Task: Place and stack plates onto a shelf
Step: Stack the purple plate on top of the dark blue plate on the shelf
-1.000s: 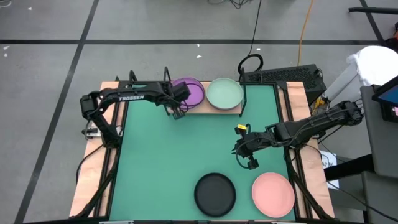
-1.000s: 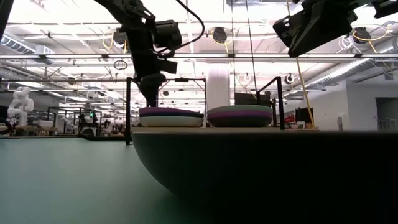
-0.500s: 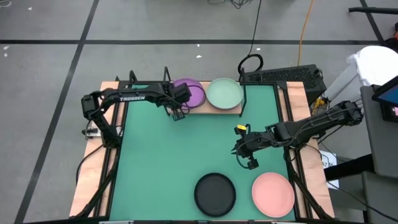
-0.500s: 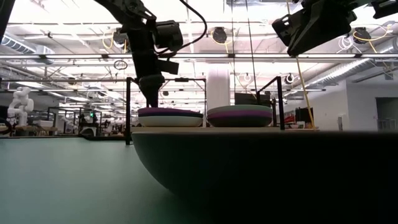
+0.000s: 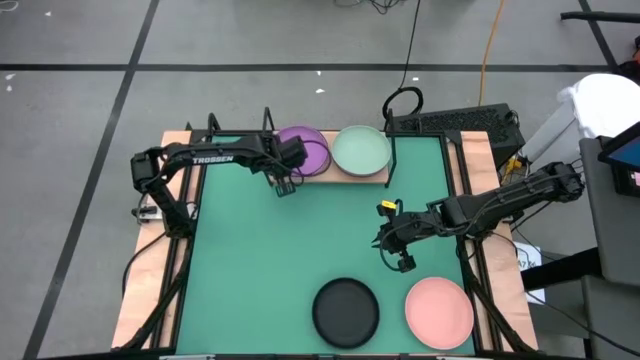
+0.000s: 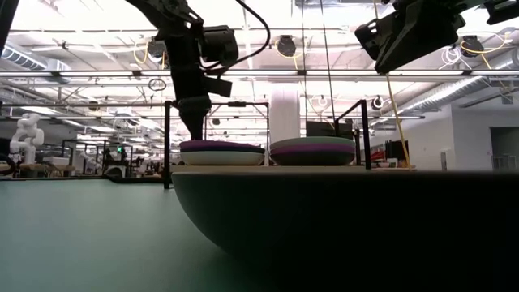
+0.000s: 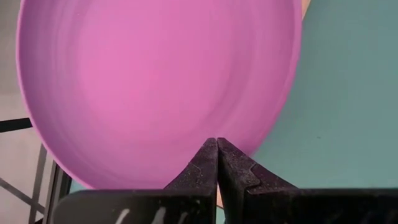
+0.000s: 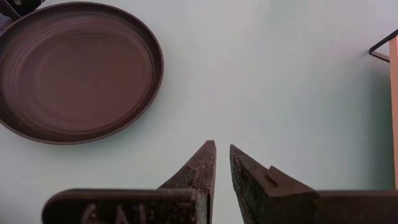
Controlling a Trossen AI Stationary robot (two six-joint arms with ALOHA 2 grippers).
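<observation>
1. left gripper (image 5: 285, 183): pressed fully shut with nothing between the fingers, hanging at the near-left edge of the shelf (image 5: 372, 176), tips just off the rim of the purple plate (image 5: 305, 148); in the left wrist view, fingertips (image 7: 217, 149) meeting over that plate's edge, whether touching it cannot be told.
2. right gripper (image 5: 400, 252): raised above the green table (image 5: 250, 260), right of centre, narrowed to a thin gap and holding nothing; in the right wrist view, tips (image 8: 222, 151) parted by a sliver over bare mat, black plate (image 8: 74, 71) farther ahead.
3. on the shelf, at the table's far edge: two stacks side by side, purple plate on top of the left one, pale mint plate (image 5: 361, 150) on top of the right one.
4. from the low view: left stack showing a white plate (image 6: 220, 158) under the purple top; right stack showing a purple band (image 6: 312, 152) beneath the mint top; black wire posts standing at either side.
5. still on the table, near edge: black plate in the middle, salmon pink plate (image 5: 439, 312) just to its right, apart from each other, well apart from the shelf.
6. very close to the low camera: a dark rounded plate underside (image 6: 340, 219) filling the lower right of that view.
</observation>
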